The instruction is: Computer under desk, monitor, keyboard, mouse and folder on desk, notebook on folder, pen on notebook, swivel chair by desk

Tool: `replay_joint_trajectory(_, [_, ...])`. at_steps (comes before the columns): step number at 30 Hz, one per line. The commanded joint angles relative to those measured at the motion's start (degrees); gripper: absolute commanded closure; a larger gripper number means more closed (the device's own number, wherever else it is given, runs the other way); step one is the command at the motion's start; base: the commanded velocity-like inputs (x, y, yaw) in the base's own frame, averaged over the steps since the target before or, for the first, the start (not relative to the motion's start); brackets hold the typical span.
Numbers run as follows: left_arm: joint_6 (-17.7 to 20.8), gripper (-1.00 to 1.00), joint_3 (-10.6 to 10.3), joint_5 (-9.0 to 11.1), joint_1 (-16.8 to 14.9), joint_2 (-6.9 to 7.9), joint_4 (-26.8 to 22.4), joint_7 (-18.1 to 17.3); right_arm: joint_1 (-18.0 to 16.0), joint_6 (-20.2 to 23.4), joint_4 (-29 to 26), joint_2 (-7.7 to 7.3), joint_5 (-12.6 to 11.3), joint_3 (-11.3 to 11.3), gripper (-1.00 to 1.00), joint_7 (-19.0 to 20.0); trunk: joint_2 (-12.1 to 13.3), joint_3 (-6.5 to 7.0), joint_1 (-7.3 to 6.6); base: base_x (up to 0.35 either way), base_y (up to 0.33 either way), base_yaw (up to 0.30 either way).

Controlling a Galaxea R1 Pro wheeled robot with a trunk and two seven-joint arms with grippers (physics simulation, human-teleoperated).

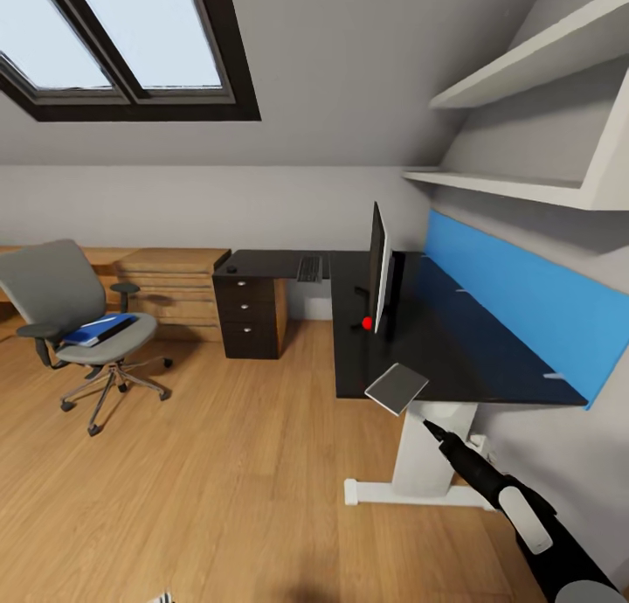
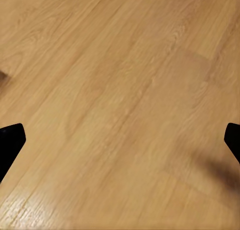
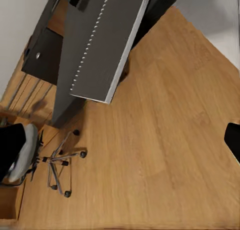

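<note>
Head view: a bedroom workspace, seen partly edge-on and partly cut off.

The monitor (image 1: 379, 266) stands on the table (image 1: 454, 341), turned so only its thin edge and red dot show. The keyboard (image 1: 309, 267) lies at the table's far edge, its keys too small to read. The folder (image 1: 98, 330) rests on the swivel chair (image 1: 79, 319) seat, well apart from the table. A grey slab (image 1: 397, 387) overhangs the table's near corner at the tip of the right arm; the right gripper (image 3: 120, 135) has fingertips set wide apart, as does the left gripper (image 2: 120, 137) over bare floor (image 2: 120, 90).
</note>
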Motion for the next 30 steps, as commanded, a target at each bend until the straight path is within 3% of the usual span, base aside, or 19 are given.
replay_joint_trajectory(1, [-0.19,-1.0,0.05,0.39,-0.03,-0.03,0.24,-0.08,-0.04,1.22,0.32,0.02,-1.22,-0.51,-1.0,0.13,-0.45,-0.24,0.22,0.0,0.0,0.0])
replay_joint_trajectory(4, [-0.29,-1.0,-0.03,0.35,-0.03,-0.04,1.1,-0.08,-0.04,2.94,1.51,-0.03,-3.55,-1.4,-1.0,0.17,-1.65,-0.78,0.88,0.0,0.0,0.0])
replay_joint_trajectory(10, [-0.37,-1.0,-0.08,0.33,-0.03,-0.04,1.59,-0.08,-0.04,3.94,2.23,-0.06,-5.4,-1.9,-1.0,0.19,-4.06,-1.86,2.2,0.0,0.0,0.0])
replay_joint_trajectory(20, [-0.39,-1.0,-0.06,0.32,-0.03,-0.03,1.74,-0.08,-0.04,4.44,2.47,0.01,-6.27,-2.05,-1.0,0.2,-8.07,-3.65,4.4,0.0,0.0,0.0])
replay_joint_trajectory(30, [-0.47,-1.0,0.01,0.26,-0.03,-0.03,1.76,-0.15,-0.04,4.49,2.43,0.2,-6.38,-1.97,-1.0,0.31,-8.07,-3.65,4.4,0.0,0.0,0.0])
